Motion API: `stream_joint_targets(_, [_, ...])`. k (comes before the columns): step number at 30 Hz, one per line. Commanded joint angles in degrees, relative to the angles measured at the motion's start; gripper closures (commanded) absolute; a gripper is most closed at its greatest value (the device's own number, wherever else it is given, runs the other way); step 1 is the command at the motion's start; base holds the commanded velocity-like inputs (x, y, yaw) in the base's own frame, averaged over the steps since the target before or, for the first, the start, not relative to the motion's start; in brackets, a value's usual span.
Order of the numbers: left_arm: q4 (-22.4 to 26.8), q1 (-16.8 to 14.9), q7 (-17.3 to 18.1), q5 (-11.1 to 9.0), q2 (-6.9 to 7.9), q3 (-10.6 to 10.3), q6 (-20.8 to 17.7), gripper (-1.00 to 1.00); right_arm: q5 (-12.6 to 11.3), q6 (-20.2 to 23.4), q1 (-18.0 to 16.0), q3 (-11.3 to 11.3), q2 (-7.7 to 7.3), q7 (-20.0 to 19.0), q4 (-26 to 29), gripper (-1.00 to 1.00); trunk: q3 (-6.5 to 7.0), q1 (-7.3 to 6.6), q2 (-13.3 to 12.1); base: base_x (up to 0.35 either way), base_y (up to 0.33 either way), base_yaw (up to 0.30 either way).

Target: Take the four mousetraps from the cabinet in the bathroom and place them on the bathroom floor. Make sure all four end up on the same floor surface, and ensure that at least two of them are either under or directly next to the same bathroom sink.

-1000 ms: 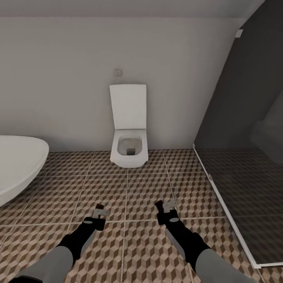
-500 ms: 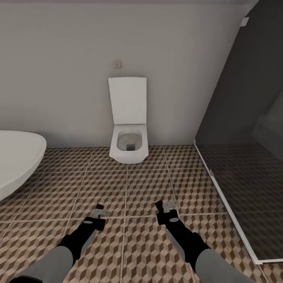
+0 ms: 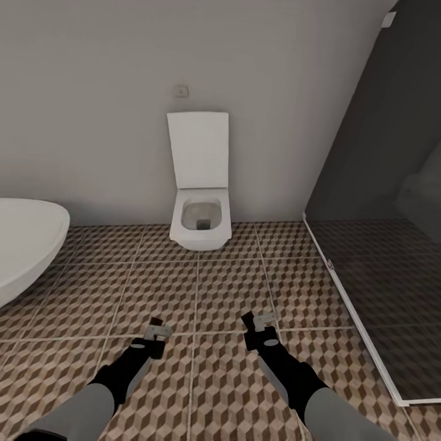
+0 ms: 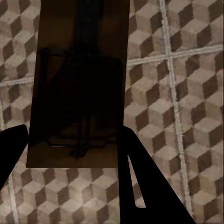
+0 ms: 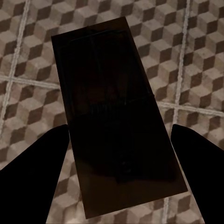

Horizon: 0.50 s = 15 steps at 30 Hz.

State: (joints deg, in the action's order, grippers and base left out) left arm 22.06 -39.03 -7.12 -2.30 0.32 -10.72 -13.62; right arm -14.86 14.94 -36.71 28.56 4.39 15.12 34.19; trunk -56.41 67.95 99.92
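At my ten o'clock sits a white rounded basin rim [image 3: 27, 245]. My left gripper [image 3: 156, 331] is clamped on a flat dark-shadowed wooden mousetrap board [image 4: 77, 84]; my right gripper [image 3: 260, 323] grips a second mousetrap [image 5: 119, 121]. Both hang over the cube-patterned bathroom floor tiles [image 3: 226, 288]. I judge the boards light, stiff, best pinched by the edges, clear of wire. The white wall-hung toilet [image 3: 200, 214] at twelve o'clock sits higher in view than earlier: the camera moved.

Wall: plain grey wall [image 3: 92, 122], far side.
Toilet: white toilet [image 3: 200, 217], lid raised, against it.
Right: dark glass shower screen [image 3: 380, 184].
Left: white tub rim [image 3: 24, 245].
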Motion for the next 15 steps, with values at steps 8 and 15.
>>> stream_joint_targets(8, [-0.1,0.0,0.0,0.0,-0.56,0.0,-0.1,1.0,0.0,0.0,0.0,0.0,0.0,0.0,0.0,1.0,-0.12,0.0,0.0,0.104,0.071,0.0])
stream_joint_targets(15, [-0.1,0.0,0.0,0.0,-0.58,0.0,-0.1,1.0,0.0,0.0,0.1,0.0,0.0,0.0,0.0,1.0,-0.12,0.0,0.0,0.243,0.184,0.0])
